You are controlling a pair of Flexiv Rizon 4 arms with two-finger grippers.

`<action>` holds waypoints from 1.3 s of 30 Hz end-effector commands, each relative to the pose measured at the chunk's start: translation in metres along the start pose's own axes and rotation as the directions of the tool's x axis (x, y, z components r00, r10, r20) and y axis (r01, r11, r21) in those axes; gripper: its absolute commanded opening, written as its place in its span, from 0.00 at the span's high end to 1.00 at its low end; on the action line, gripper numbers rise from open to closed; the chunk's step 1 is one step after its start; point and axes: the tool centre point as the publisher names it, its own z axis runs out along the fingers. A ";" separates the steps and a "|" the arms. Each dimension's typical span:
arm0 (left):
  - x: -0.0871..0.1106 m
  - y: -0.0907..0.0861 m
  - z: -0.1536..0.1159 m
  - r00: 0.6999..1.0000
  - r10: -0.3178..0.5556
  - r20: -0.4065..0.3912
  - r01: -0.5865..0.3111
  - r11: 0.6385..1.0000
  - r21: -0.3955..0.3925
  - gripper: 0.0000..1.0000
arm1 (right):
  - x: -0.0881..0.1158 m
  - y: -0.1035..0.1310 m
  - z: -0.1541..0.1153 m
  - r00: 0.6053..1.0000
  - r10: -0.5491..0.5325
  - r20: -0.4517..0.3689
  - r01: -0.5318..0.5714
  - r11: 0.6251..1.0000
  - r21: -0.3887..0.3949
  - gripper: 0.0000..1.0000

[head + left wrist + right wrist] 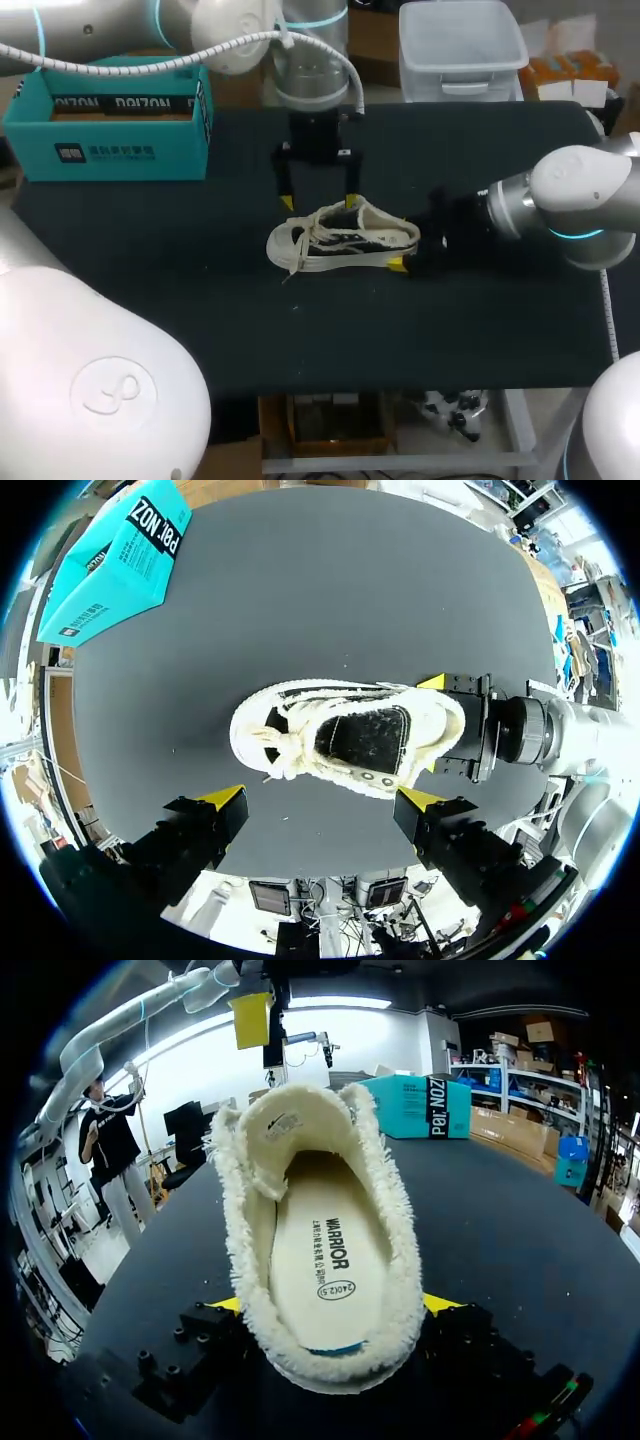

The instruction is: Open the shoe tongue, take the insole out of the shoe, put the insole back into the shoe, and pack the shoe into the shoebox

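table (450, 330): dark cloth with wide bare room in front of the shoe and on both sides. the near edge is well apart from the shoe, so a dropped insole would likely land on the cloth and not go over.
shoebox (105, 150): teal, open on top, at the far left corner and well apart from the shoe. the way over to it is open, but its near wall could catch the toe if the shoe comes in low.
shoe (345, 240): in the middle of the table, sole down, opening up, toe toward my left. it could twist or tip if the left arm pulls before the heel is held firm.
right gripper (332, 1305): at the heel with a yellow tip on each side, and it looks clamped on the shoe. the fuzzy collar is soft, so the hold may slip.
left gripper (320, 798): above the shoe with fingers wide apart and holding nothing. coming down, one tip could land on the rim and crush it.
insole (325, 1250): lies flat inside the shoe. a shallow pinch may only fold it.
tongue (283, 1128): at the front of the opening, and it may crowd the reach.
laces (285, 750): knotted and loose, so they could snag a finger.
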 end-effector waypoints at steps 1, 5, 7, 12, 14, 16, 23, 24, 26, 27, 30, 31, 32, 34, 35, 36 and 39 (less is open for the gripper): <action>0.021 -0.003 0.008 0.996 -0.002 0.094 0.001 1.000 0.010 0.09 | -0.002 -0.007 0.005 1.000 0.001 -0.004 -0.001 1.000 -0.003 1.00; 0.032 -0.010 0.013 0.993 0.000 0.116 -0.002 1.000 0.015 0.07 | -0.002 -0.007 0.005 1.000 0.001 -0.004 -0.001 1.000 -0.003 1.00; 0.037 -0.012 0.016 0.991 0.004 0.131 -0.006 1.000 0.015 0.09 | -0.002 -0.007 0.005 1.000 0.001 -0.004 -0.001 1.000 -0.003 1.00; 0.052 -0.016 0.024 0.984 0.002 0.181 -0.007 1.000 0.026 0.20 | -0.002 -0.007 0.005 1.000 0.001 -0.004 -0.001 1.000 -0.003 1.00; 0.057 -0.020 0.028 0.979 -0.003 0.202 -0.002 1.000 0.027 0.27 | -0.002 -0.007 0.005 1.000 0.001 -0.004 -0.001 1.000 -0.003 1.00; 0.061 -0.023 0.033 0.975 -0.007 0.223 0.000 1.000 0.031 0.31 | -0.002 -0.007 0.005 1.000 0.001 -0.004 -0.001 1.000 -0.003 1.00; 0.059 -0.024 0.048 0.959 -0.018 0.284 0.010 0.999 0.031 0.43 | -0.002 -0.007 0.005 1.000 0.001 -0.004 -0.001 1.000 -0.003 1.00; 0.059 -0.024 0.049 0.958 -0.020 0.286 0.011 0.999 0.032 0.44 | -0.002 -0.007 0.005 1.000 0.001 -0.004 -0.001 1.000 -0.003 1.00; 0.058 -0.024 0.050 0.954 -0.024 0.298 0.016 0.999 0.031 0.50 | -0.002 -0.007 0.005 1.000 0.001 -0.004 -0.001 1.000 -0.003 1.00; 0.057 -0.025 0.050 0.954 -0.025 0.299 0.016 0.999 0.031 0.52 | -0.002 -0.007 0.005 1.000 0.001 -0.004 -0.001 1.000 -0.003 1.00; 0.054 -0.027 0.051 0.951 -0.027 0.307 0.019 0.999 0.029 0.54 | -0.002 -0.007 0.005 1.000 0.001 -0.004 -0.001 1.000 -0.003 1.00; 0.053 -0.028 0.051 0.951 -0.029 0.308 0.021 0.999 0.028 0.57 | -0.002 -0.007 0.005 1.000 0.001 -0.004 -0.001 1.000 -0.003 1.00; 0.051 -0.028 0.051 0.952 -0.032 0.305 0.025 0.999 0.027 0.64 | -0.002 -0.007 0.005 1.000 0.001 -0.004 -0.001 1.000 -0.003 1.00; 0.048 -0.028 0.049 0.953 -0.031 0.300 0.026 0.999 0.022 0.80 | -0.002 -0.007 0.005 1.000 0.001 -0.004 -0.001 1.000 -0.003 1.00; 0.047 -0.027 0.049 0.954 -0.031 0.297 0.026 0.999 0.022 0.98 | -0.002 -0.007 0.005 1.000 0.001 -0.004 -0.001 1.000 -0.003 1.00; 0.045 -0.026 0.048 0.956 -0.030 0.293 0.024 0.999 0.024 1.00 | -0.002 -0.007 0.005 1.000 0.001 -0.004 -0.001 1.000 -0.003 1.00; 0.038 -0.023 0.045 0.962 -0.025 0.274 0.018 1.000 0.025 1.00 | -0.002 -0.007 0.005 1.000 0.001 -0.004 -0.001 1.000 -0.003 1.00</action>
